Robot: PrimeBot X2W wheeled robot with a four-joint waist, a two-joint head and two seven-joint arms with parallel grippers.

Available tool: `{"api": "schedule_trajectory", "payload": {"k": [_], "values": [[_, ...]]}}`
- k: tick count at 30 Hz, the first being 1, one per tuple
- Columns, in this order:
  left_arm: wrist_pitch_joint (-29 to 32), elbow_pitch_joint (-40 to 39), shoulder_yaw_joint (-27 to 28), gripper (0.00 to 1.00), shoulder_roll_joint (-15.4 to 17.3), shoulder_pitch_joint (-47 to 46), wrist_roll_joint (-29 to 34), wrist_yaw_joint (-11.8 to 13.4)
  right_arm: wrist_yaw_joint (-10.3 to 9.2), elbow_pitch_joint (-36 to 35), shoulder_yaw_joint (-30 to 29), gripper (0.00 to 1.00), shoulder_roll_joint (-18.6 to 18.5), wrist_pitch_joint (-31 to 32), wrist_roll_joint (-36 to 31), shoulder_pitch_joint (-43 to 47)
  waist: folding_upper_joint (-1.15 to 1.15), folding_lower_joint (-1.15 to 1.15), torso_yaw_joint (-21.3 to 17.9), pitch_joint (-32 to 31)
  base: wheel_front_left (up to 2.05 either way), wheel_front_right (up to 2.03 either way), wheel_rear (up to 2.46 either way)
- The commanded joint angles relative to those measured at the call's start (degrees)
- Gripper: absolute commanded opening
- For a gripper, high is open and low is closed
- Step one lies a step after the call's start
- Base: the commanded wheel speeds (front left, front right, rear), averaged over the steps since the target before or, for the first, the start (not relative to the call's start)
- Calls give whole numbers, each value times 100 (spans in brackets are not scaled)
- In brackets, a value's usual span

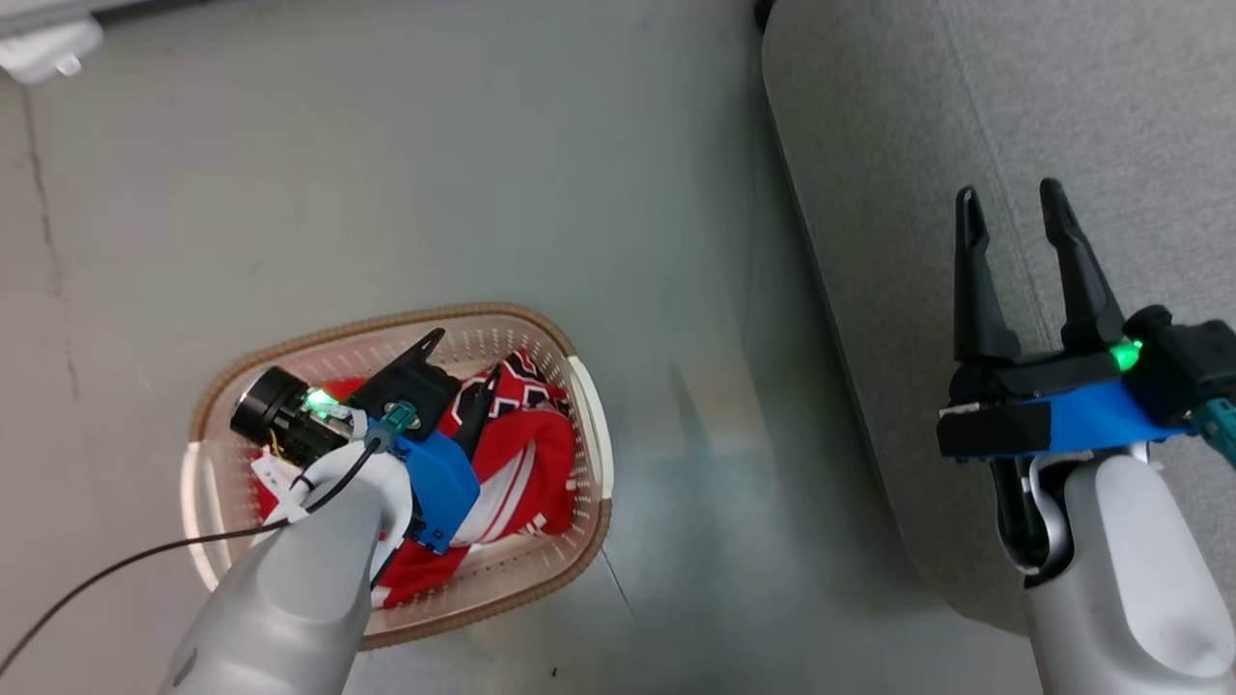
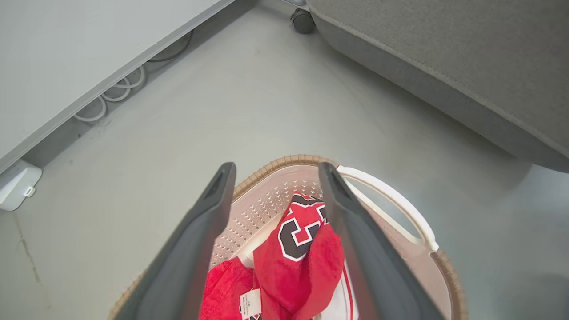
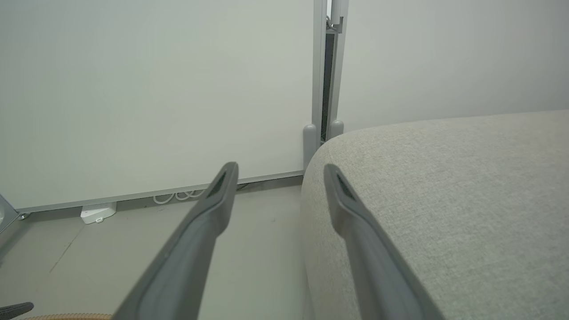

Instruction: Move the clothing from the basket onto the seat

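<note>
My left gripper (image 2: 276, 166) is spread wide over the basket (image 1: 386, 323), its fingers straddling the bunched red clothing (image 2: 298, 249) inside, ready to pinch. My right gripper (image 1: 1009, 193) hangs released and empty by the seat (image 1: 966, 97) edge, clear of the work.

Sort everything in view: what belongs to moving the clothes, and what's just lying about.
Job in hand: clothing, basket, seat, left gripper, right gripper.

Lying about: white box by the wall, looped cables, dark wheel.
</note>
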Motion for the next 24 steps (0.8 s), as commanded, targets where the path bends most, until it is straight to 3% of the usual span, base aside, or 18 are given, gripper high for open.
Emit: {"api": "schedule_trajectory", "payload": {"k": [1, 11, 24], "values": [[-18, 158, -181, 100, 61, -166, 34, -19, -4, -52, -5, 100, 18, -2, 41, -193, 0, -2, -154, 443, 0, 0, 0], [-18, 1047, -1320, 100, 194, -698, -140, -22, -4, -188, 21, 100, 15, -2, 64, -610, 0, -2, -273, 1213, 0, 0, 0], [53, 1536, -2115, 100, 410, -1189, -460, -22, -4, -379, -8, 100, -80, -2, 46, -802, 0, -2, -306, 2000, 0, 0, 0]]}}
